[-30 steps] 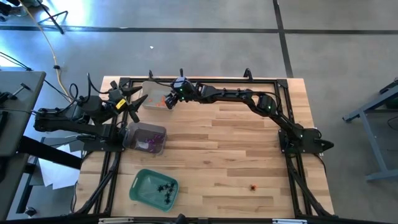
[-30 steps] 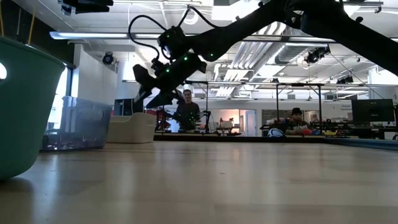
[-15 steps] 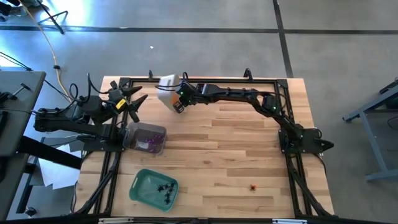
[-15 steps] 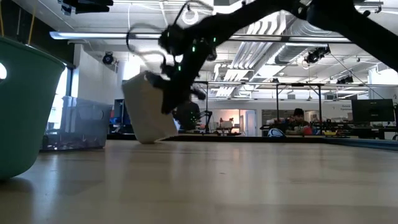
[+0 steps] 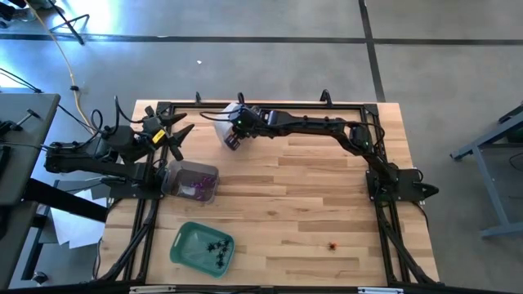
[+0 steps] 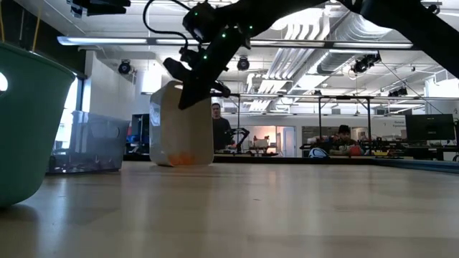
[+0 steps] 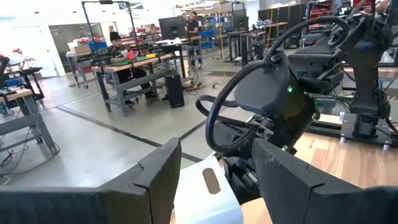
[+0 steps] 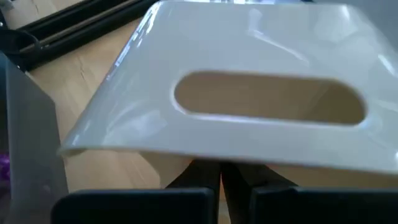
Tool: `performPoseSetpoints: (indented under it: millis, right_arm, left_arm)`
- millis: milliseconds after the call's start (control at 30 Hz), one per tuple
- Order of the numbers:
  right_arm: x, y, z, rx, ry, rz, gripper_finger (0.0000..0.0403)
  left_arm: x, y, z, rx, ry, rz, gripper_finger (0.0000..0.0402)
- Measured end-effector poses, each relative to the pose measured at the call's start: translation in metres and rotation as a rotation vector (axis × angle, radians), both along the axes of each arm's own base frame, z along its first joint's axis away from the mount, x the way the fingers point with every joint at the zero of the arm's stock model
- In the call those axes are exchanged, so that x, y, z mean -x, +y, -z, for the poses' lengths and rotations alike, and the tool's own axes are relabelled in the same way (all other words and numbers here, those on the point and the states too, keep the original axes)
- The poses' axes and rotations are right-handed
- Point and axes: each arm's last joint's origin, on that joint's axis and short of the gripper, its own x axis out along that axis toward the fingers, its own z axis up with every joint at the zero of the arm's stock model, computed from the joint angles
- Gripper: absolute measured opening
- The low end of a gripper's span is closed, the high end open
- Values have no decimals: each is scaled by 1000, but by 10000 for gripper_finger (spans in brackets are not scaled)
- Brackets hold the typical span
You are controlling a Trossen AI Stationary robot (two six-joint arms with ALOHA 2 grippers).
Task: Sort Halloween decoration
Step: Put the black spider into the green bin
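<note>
The right arm stretches from its base at about three o'clock on the table across to roughly eleven o'clock, elbow bent near the far edge and forearm running level toward the left. Its wrist is turned over so the right gripper [image 5: 231,136] points down and inward, fingers pressed together with barely a slit between them in the wrist view, clamped on the rim of the white tray [image 5: 222,122], which stands tipped on end. The left arm waits at about nine o'clock, folded over its base, the left gripper [image 5: 172,135] raised with fingers about half open.
</note>
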Motion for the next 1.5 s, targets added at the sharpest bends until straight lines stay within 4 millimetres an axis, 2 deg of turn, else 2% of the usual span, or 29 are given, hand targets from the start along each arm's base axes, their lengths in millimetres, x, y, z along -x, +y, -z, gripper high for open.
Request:
performPoseSetpoints:
  millis: [300, 900, 1500]
  right_arm:
    - [0, -3, -1, 19, -2, -13, 7]
    - [-3, -24, -10, 41, -116, -123, 7]
    - [-6, -25, -15, 87, -156, -146, 7]
  left_arm:
    - [0, 0, 0, 0, 0, 0, 186]
    - [0, 0, 0, 0, 0, 0, 186]
    - [0, 0, 0, 0, 0, 0, 186]
